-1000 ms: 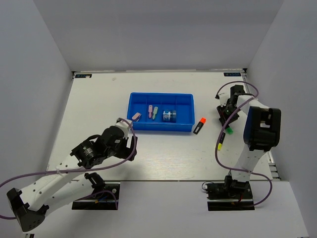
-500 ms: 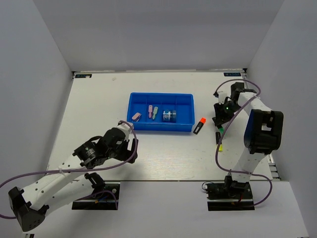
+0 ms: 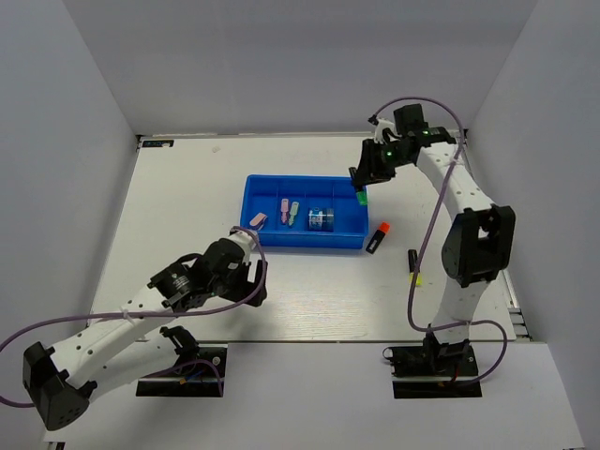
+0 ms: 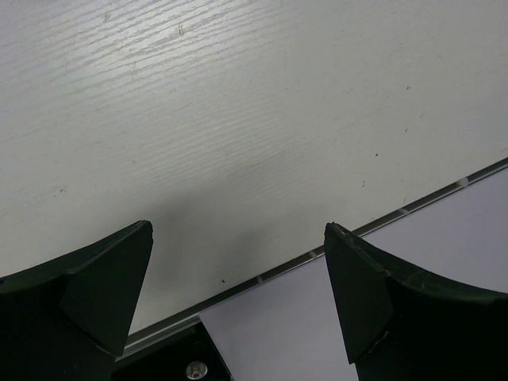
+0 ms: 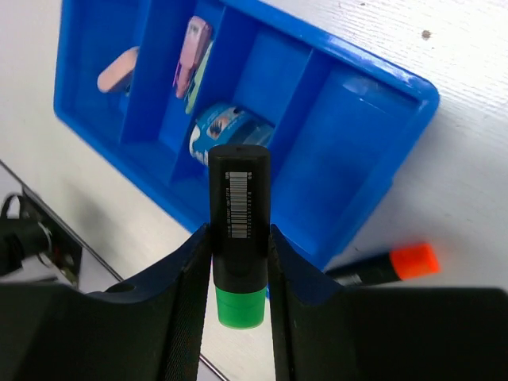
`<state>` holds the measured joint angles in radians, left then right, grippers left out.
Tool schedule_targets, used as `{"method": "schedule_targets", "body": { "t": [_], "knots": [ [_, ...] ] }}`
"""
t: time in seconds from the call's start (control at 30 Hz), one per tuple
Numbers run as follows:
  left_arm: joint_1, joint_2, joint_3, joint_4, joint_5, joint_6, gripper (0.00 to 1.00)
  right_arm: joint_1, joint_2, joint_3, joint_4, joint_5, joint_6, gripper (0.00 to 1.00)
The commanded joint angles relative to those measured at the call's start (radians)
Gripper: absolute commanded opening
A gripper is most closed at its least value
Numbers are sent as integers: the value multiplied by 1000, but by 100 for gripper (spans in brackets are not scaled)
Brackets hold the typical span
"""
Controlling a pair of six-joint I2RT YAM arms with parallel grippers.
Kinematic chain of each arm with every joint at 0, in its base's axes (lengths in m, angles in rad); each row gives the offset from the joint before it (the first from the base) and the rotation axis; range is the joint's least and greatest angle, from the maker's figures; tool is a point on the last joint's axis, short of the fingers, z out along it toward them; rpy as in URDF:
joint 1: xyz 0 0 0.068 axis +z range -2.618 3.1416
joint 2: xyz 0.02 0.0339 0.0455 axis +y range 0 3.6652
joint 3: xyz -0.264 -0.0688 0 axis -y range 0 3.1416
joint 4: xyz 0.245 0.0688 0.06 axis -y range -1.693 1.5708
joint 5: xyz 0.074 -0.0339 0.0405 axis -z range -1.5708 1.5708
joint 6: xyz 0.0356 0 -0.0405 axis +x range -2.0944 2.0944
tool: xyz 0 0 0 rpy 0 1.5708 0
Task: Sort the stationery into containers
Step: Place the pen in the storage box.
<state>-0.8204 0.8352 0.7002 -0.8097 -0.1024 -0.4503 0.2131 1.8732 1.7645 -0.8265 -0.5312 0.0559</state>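
My right gripper is shut on a black highlighter with a green cap and holds it above the right end of the blue tray. In the right wrist view the gripper hangs over the tray's empty right compartment. The tray holds a pink eraser, pastel pink and mint pieces and a blue tape roll. An orange-capped highlighter and a yellow-capped one lie on the table to the tray's right. My left gripper is open and empty, below the tray's left end.
The left wrist view shows only bare white table, its near edge and the open fingers. Grey walls enclose the table on three sides. The arm bases stand at the near edge.
My right gripper has lifted the green-capped highlighter from the table's right side and carried it up and left over the tray's right end. My left arm has shifted slightly to the right.
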Motion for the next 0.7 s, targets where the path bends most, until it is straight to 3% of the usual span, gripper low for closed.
{"method": "schedule_targets", "body": {
  "t": [0.0,0.1,0.27,0.3,0.4,0.5,0.67],
  "knots": [
    [-5,18,-1,53,26,-16,99,52,60,29,44,120,196,0],
    [-16,48,16,66,27,-18,98,95,64,-8,90,242,223,0],
    [-39,111,67,86,24,1,98,135,98,-2,78,277,200,1],
    [-45,128,73,95,24,2,98,138,101,-2,75,277,193,21],
    [-68,174,107,104,13,18,97,140,77,-16,73,267,164,43],
    [-92,223,143,124,6,35,92,144,40,-36,75,270,136,51],
    [-141,307,212,164,6,70,81,132,-20,-69,75,284,107,52]
  ]
}}
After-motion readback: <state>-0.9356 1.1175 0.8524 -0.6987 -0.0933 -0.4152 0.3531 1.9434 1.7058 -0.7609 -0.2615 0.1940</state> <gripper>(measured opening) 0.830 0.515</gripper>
